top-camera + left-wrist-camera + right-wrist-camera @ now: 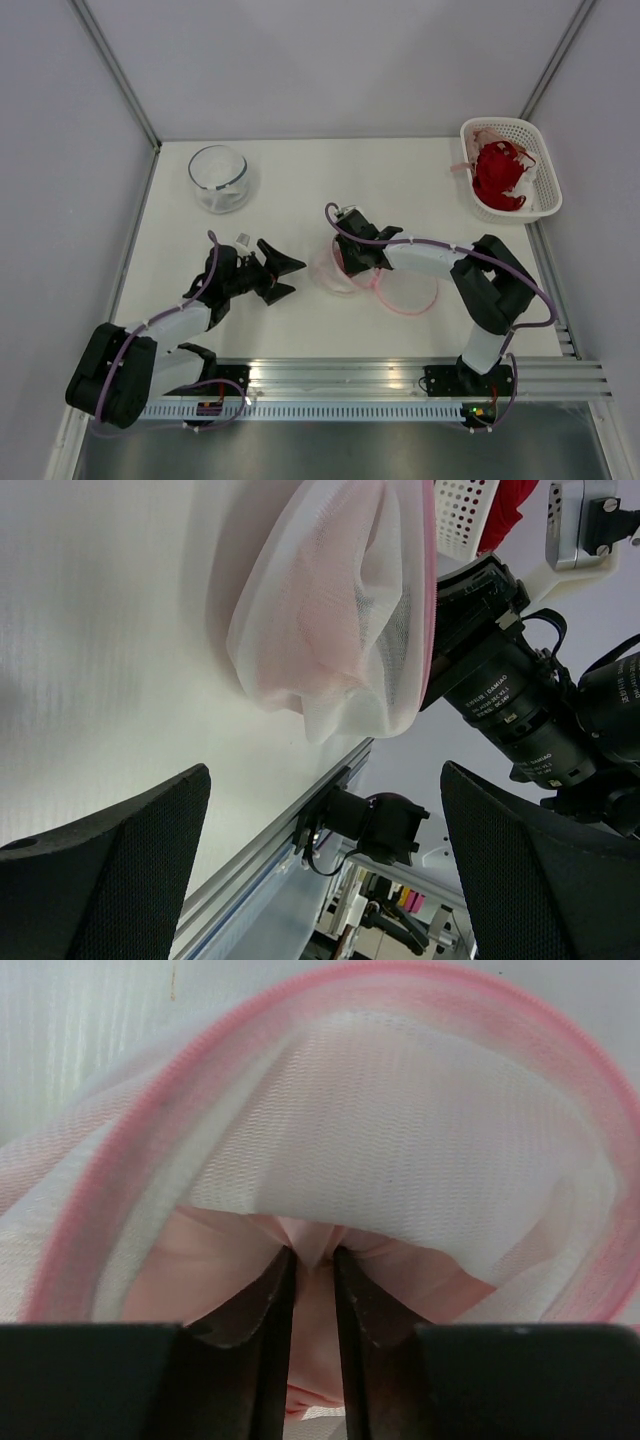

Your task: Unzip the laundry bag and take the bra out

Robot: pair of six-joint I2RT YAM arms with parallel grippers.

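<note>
The laundry bag (336,270) is a white mesh pod with a pink rim, lying open at the table's middle; one half (410,290) lies flat to the right. It also shows in the left wrist view (340,610) and the right wrist view (400,1130). The pale pink bra (315,1300) sits inside it. My right gripper (313,1255) reaches into the pod and is shut on a fold of the bra (310,630). My left gripper (283,275) is open and empty, just left of the pod, not touching it.
A see-through mesh bag (218,177) stands at the back left. A white lattice basket (508,168) with a red garment (497,175) stands at the back right. The metal rail (400,378) runs along the near edge.
</note>
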